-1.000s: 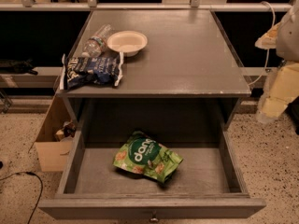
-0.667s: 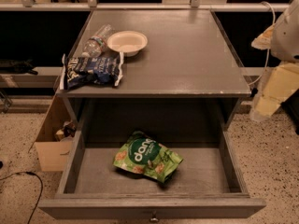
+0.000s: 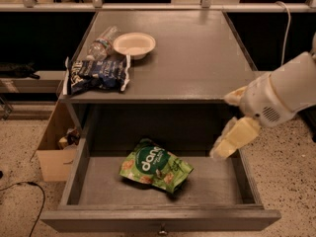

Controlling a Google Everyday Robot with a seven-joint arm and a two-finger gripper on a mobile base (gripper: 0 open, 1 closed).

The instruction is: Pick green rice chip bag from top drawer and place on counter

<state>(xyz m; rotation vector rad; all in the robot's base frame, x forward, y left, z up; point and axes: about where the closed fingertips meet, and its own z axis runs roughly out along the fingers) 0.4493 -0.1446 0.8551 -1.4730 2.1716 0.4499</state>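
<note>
The green rice chip bag [image 3: 155, 165] lies flat on the floor of the open top drawer [image 3: 98, 189], near its middle. The counter [image 3: 197, 58] is the grey tabletop above the drawer. My gripper [image 3: 233, 135] hangs from the white arm at the right, above the drawer's right wall and just below the counter's front right corner. It is to the right of the bag, above it and apart from it, and it holds nothing.
On the counter's left side lie a dark blue and white snack bag [image 3: 97, 74], a clear plastic bottle [image 3: 102, 43] and a white bowl [image 3: 134, 44]. A cardboard box [image 3: 54, 147] stands on the floor to the left of the drawer. A small knob [image 3: 161, 229] is on the drawer front.
My arm and gripper have moved left and down, from beside the cabinet to over the drawer's right wall. The bag and the counter items have not moved.
</note>
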